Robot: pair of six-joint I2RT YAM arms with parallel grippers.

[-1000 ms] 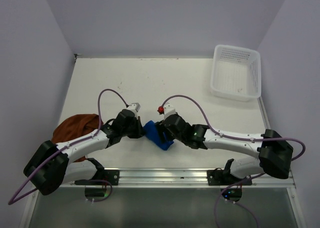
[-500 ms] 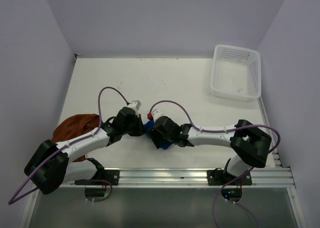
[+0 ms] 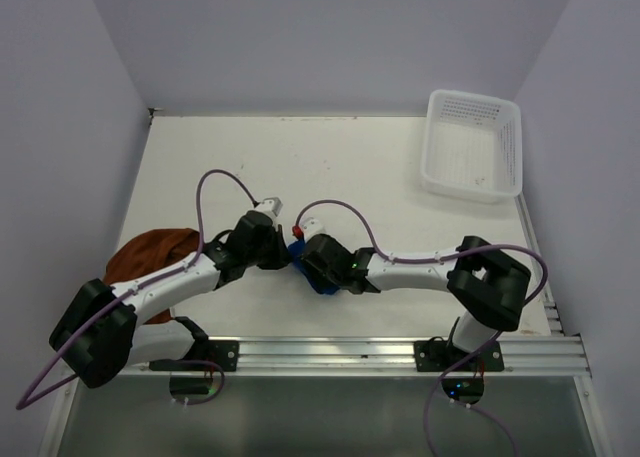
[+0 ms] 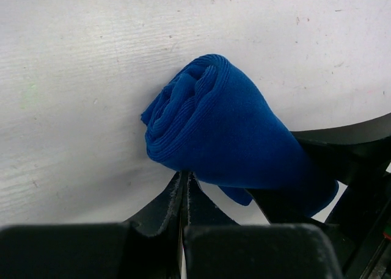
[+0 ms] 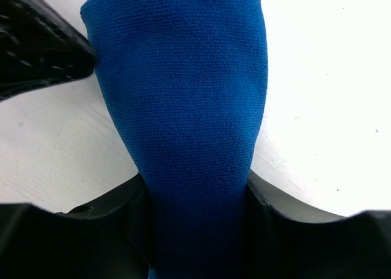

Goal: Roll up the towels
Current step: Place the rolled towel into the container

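The blue towel (image 3: 318, 281) lies rolled into a tight roll on the table's near middle, mostly hidden under my right wrist in the top view. My right gripper (image 3: 306, 264) is closing on the blue towel (image 5: 183, 90), with a finger on each side of the roll (image 5: 195, 190). My left gripper (image 4: 185, 180) is shut and empty, its joined tips touching the side of the blue roll (image 4: 220, 129) near its spiral end. The rust-brown towel (image 3: 150, 258) lies crumpled at the left edge, partly under my left arm.
A white perforated basket (image 3: 472, 145) stands at the back right corner. Walls close in the table on the left, back and right. A metal rail (image 3: 330, 354) runs along the near edge.
My right arm has bent its elbow in toward the middle and its wrist has shifted left over the blue roll. My left arm has barely moved.
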